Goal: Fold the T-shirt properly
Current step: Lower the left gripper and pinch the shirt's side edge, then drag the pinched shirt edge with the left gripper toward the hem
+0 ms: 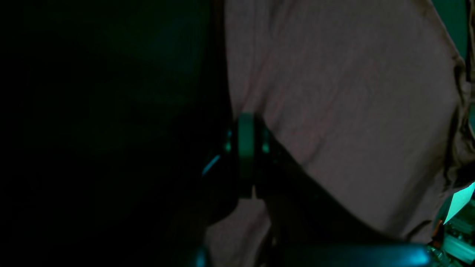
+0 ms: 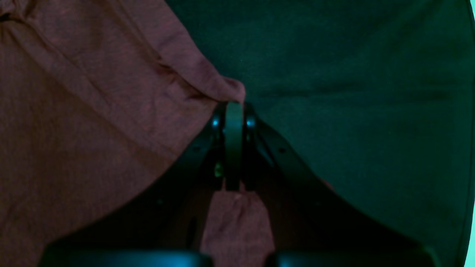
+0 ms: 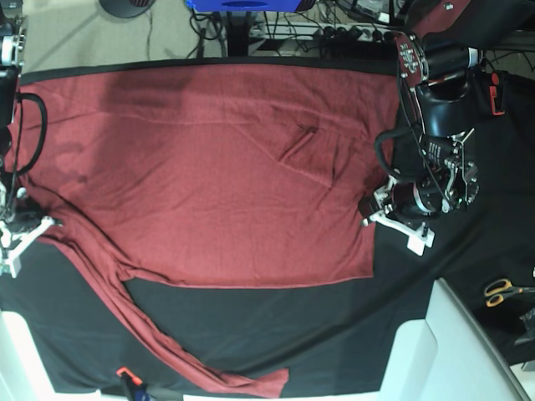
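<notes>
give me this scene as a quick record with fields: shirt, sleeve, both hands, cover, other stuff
shirt: maroon T-shirt spread flat, mostly smooth, a few creases near its middle
sleeve: one long sleeve trails out over the table's near edge
left hand: left hand at the shirt's side edge, closed on the fabric
right hand: right hand at the opposite edge, closed on a fabric corner
cover: black table cover under the shirt
other: scissors lying on the cover, apart from the shirt
</notes>
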Robot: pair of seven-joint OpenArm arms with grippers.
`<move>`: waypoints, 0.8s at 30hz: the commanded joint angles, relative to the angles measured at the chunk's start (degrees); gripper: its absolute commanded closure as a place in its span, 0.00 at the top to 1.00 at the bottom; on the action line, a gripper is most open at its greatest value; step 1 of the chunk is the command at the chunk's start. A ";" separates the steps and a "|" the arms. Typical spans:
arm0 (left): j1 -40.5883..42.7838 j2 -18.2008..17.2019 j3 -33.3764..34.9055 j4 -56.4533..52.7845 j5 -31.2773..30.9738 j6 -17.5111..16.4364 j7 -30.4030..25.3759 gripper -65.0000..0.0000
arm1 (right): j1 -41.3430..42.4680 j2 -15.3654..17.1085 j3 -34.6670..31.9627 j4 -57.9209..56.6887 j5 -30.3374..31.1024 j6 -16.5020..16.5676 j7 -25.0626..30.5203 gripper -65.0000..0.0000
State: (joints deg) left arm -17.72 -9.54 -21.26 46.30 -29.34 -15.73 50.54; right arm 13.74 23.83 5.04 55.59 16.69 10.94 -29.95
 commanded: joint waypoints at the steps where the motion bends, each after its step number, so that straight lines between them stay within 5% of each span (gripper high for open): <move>1: 0.97 -0.26 0.11 1.65 1.34 0.39 1.63 0.00 | 1.43 1.35 0.54 0.80 0.24 -0.08 1.16 0.00; 24: 15.03 0.09 -6.22 25.92 1.34 0.39 10.51 0.00 | 1.16 1.00 0.10 0.71 0.24 -0.08 0.99 0.00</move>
State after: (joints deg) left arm -1.91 -8.75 -27.33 71.16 -27.42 -15.22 61.14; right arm 13.58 23.64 4.99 55.37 16.67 10.96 -29.98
